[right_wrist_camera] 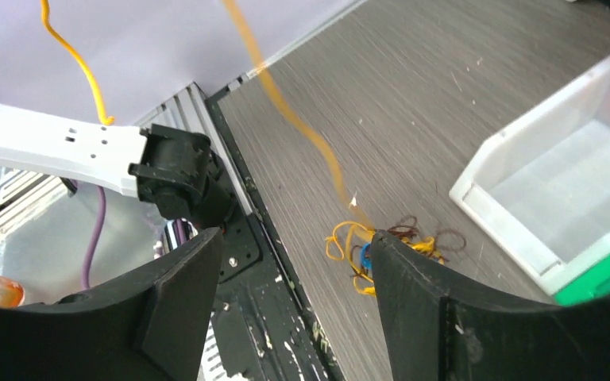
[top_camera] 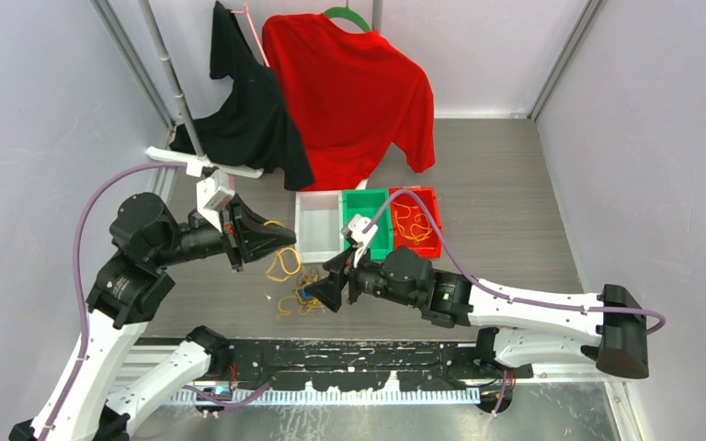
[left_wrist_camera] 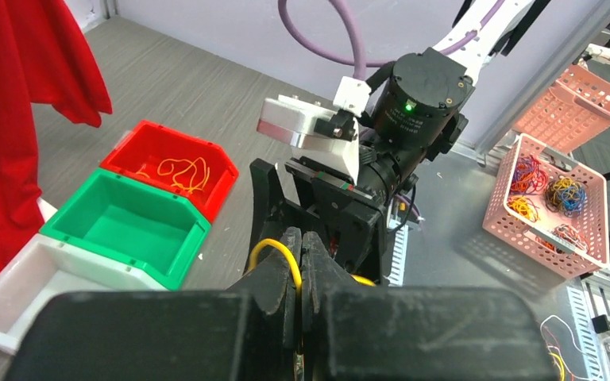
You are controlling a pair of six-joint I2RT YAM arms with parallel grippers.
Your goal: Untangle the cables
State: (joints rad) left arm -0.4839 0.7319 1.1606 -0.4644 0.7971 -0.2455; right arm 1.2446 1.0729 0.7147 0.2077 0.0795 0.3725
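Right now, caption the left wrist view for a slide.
Left gripper shut on an orange cable, red bin beyond.

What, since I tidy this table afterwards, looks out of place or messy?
A knotted heap of orange, blue and brown cables lies loose on the table, with one orange cable held up in the shut left gripper. Only the red bin holds cables. The black shirt hangs crooked.

Bright, even light; soft shadows, close foregrounds blurred.
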